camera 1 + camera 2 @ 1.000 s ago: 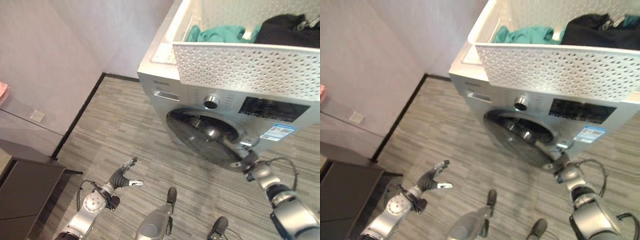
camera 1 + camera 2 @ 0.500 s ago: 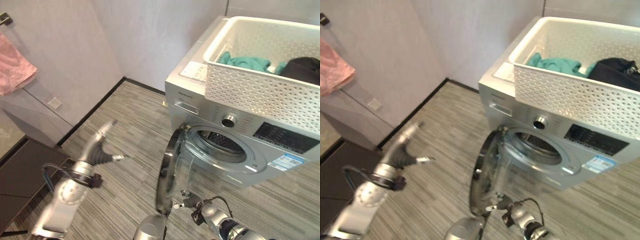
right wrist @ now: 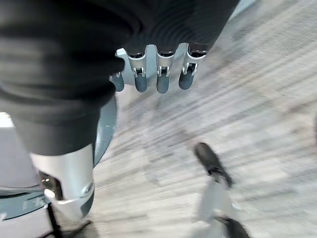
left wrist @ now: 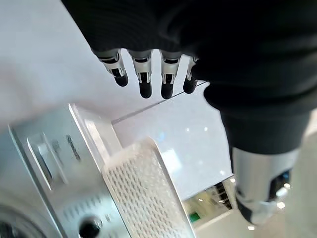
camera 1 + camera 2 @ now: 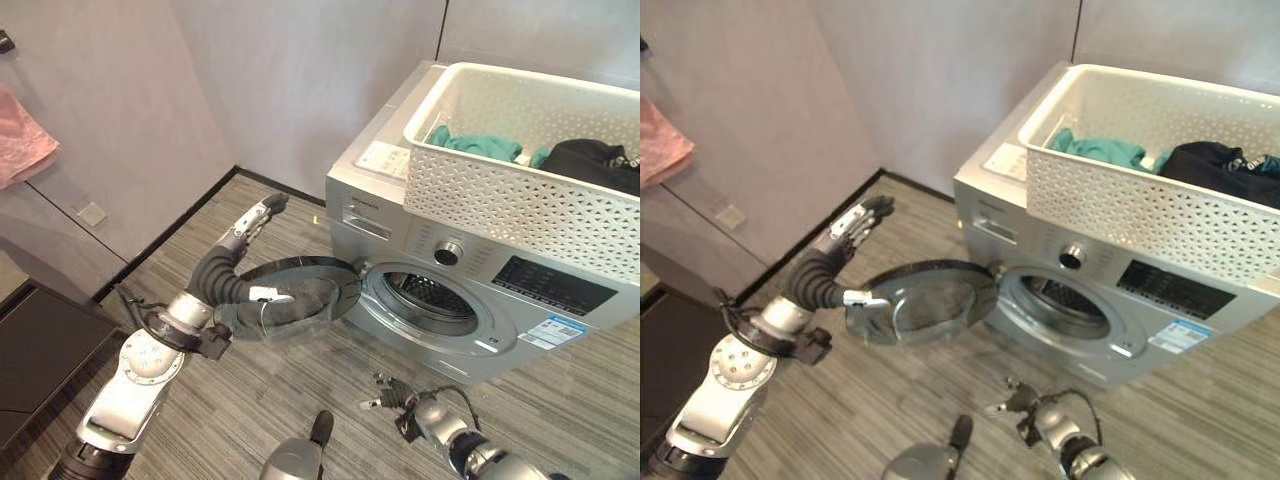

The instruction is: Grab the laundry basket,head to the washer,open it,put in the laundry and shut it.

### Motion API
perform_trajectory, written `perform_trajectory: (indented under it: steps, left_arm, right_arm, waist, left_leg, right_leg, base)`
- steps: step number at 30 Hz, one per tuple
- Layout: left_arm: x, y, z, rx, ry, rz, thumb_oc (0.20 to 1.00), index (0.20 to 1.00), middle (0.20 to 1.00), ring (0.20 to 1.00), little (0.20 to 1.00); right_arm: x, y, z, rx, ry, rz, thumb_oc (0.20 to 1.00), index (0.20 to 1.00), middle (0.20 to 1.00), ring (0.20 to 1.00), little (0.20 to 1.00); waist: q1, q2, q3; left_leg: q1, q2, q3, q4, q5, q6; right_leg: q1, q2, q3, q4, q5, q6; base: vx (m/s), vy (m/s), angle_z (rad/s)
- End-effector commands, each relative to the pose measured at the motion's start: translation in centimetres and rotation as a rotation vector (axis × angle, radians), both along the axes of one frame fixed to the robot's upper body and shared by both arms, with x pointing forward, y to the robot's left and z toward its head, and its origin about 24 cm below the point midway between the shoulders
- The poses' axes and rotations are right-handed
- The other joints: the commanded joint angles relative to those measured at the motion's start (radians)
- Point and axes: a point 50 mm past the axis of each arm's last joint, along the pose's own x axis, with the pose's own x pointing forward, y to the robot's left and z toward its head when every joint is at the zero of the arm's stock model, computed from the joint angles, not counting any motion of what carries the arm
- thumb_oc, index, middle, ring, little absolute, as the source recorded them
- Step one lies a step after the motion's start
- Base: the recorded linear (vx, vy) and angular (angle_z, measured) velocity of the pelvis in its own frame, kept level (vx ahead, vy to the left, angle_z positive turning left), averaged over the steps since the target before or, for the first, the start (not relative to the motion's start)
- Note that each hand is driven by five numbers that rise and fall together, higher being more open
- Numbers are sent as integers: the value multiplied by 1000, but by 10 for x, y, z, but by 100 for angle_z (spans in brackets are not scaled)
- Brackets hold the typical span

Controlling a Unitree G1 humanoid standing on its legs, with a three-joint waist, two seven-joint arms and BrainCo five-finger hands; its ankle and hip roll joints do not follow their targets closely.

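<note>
Washer (image 5: 470,290), centre right: door (image 5: 290,297) had swung fully open since a moment before, drum exposed. Laundry basket (image 5: 520,190) sat atop, holding teal and black laundry (image 5: 480,146). Left hand (image 5: 250,222), fingers straight, above door. Right hand (image 5: 395,400), lower centre, fingers relaxed, empty. Loading judged next.

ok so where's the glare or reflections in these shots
Left eye view: the open washer door has a pale sheen on its glass, with the floor showing through. Right eye view: a bright glint at that door's edge. Left wrist view: small light spots mirrored on the glossy wall past the left robot hand.
</note>
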Motion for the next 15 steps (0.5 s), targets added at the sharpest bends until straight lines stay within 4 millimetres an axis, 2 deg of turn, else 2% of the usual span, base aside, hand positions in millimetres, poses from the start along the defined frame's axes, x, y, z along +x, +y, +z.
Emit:
perform_trajectory:
  steps: [1, 2, 3, 4, 5, 6, 7, 8, 9, 10, 11, 12, 13, 14, 15]
  left_arm:
    - [1, -22, -19, -359, 239, -224, 1000, 1000, 1000, 1000, 1000]
    - [1, -22, -19, -360, 239, -225, 1000, 1000, 1000, 1000, 1000]
    - [0, -30, -55, -486, 440, -248, 1000, 1000, 1000, 1000, 1000]
    - [0, -30, -55, -487, 440, -248, 1000, 1000, 1000, 1000, 1000]
    - [-3, -35, -84, -470, 578, -257, 1000, 1000, 1000, 1000, 1000]
    - [-3, -35, -85, -470, 578, -258, 1000, 1000, 1000, 1000, 1000]
    - [-5, -38, -97, -423, 639, -284, 1000, 1000, 1000, 1000, 1000]
    - [-8, -42, -113, -285, 715, -360, 1000, 1000, 1000, 1000, 1000]
    - [-8, -42, -113, -284, 715, -360, 1000, 1000, 1000, 1000, 1000]
    - [-8, -40, -129, -26, 744, -426, 1000, 1000, 1000, 1000, 1000]
    - [-8, -41, -129, -26, 744, -427, 1000, 1000, 1000, 1000, 1000]
    - [-5, -36, -140, 159, 746, -439, 1000, 1000, 1000, 1000, 1000]
    - [5, -27, -157, 495, 712, -434, 1000, 1000, 1000, 1000, 1000]
    - [6, -28, -158, 496, 710, -436, 1000, 1000, 1000, 1000, 1000]
    - [14, -28, -166, 672, 659, -426, 1000, 1000, 1000, 1000, 1000]
  right_arm:
    - [32, 19, 29, 91, -146, 5, 1000, 1000, 1000, 1000, 1000]
    - [32, 19, 29, 91, -145, 5, 1000, 1000, 1000, 1000, 1000]
    - [26, 18, 25, 80, -139, 29, 1000, 1000, 1000, 1000, 1000]
    - [26, 17, 25, 80, -138, 29, 1000, 1000, 1000, 1000, 1000]
    - [16, 11, 17, 56, -113, 32, 1000, 1000, 1000, 1000, 1000]
    - [16, 10, 17, 56, -113, 32, 1000, 1000, 1000, 1000, 1000]
    - [10, 7, 12, 43, -93, 31, 1000, 1000, 1000, 1000, 1000]
    - [-2, 3, 3, 23, -52, 53, 1000, 1000, 1000, 1000, 1000]
    - [-2, 2, 3, 23, -52, 52, 1000, 1000, 1000, 1000, 1000]
    - [-15, -9, -5, -16, -9, 68, 1000, 1000, 1000, 1000, 1000]
    - [-15, -9, -5, -16, -9, 67, 1000, 1000, 1000, 1000, 1000]
    - [-22, -17, -10, -38, 18, 64, 1000, 1000, 1000, 1000, 1000]
    - [-31, -29, -15, -67, 51, 53, 1000, 1000, 1000, 1000, 1000]
    - [-31, -30, -15, -67, 50, 51, 1000, 1000, 1000, 1000, 1000]
    - [-33, -34, -15, -77, 55, 45, 1000, 1000, 1000, 1000, 1000]
  waist:
    - [-17, -13, 4]
    - [-17, -12, 4]
    - [-42, -28, 10]
    - [-42, -27, 10]
    - [-68, -36, 14]
    - [-67, -36, 14]
    - [-84, -36, 15]
    - [-116, -33, 14]
    - [-115, -33, 14]
    - [-150, -29, 11]
    - [-148, -29, 11]
    - [-167, -29, 10]
    - [-199, -30, 15]
    - [-197, -29, 15]
    - [-217, -35, 23]
  left_leg:
    - [27, 5, 69, 21, -119, 22]
    - [27, 5, 70, 21, -120, 22]
    - [32, 5, 79, 19, -121, 24]
    - [32, 5, 79, 19, -121, 24]
    - [37, 5, 88, 17, -122, 25]
    - [37, 5, 89, 17, -123, 25]
    - [40, 6, 93, 16, -123, 26]
    - [43, 6, 105, 12, -126, 27]
    - [44, 6, 105, 12, -126, 27]
    - [48, 8, 119, 8, -130, 27]
    - [48, 8, 120, 8, -130, 27]
    - [49, 10, 126, 7, -132, 26]
    - [43, 14, 134, 7, -132, 25]
    - [42, 14, 134, 7, -132, 25]
    - [35, 17, 138, 7, -130, 25]
  right_leg:
    - [2, -35, 45, 11, -64, -10]
    - [2, -35, 45, 11, -64, -10]
    - [2, -32, 59, 11, -63, -11]
    - [2, -32, 59, 11, -63, -11]
    - [2, -32, 70, 11, -61, -10]
    - [2, -32, 70, 11, -61, -10]
    - [-1, -32, 75, 12, -60, -9]
    - [-7, -32, 87, 13, -59, -5]
    - [-8, -32, 88, 13, -59, -5]
    - [-15, -33, 100, 13, -55, 0]
    - [-15, -33, 101, 13, -55, 0]
    - [-19, -32, 109, 13, -53, 2]
    - [-35, -31, 118, 16, -50, 5]
    - [-35, -31, 118, 16, -50, 5]
    - [-50, -29, 125, 18, -49, 6]
  base:
    - [0, 12, 8]
    - [7, -1, 6]
    - [0, 0, 0]
    - [27, -7, -14]
    - [17, 2, -18]
    - [21, 10, -15]
    - [18, 40, -7]
    - [19, 40, -5]
    - [37, 82, -10]
    - [24, 50, -20]
    - [34, 65, -30]
    - [8, 37, -44]
    - [8, 37, -32]
    - [-35, 16, -17]
    - [-60, -6, -5]
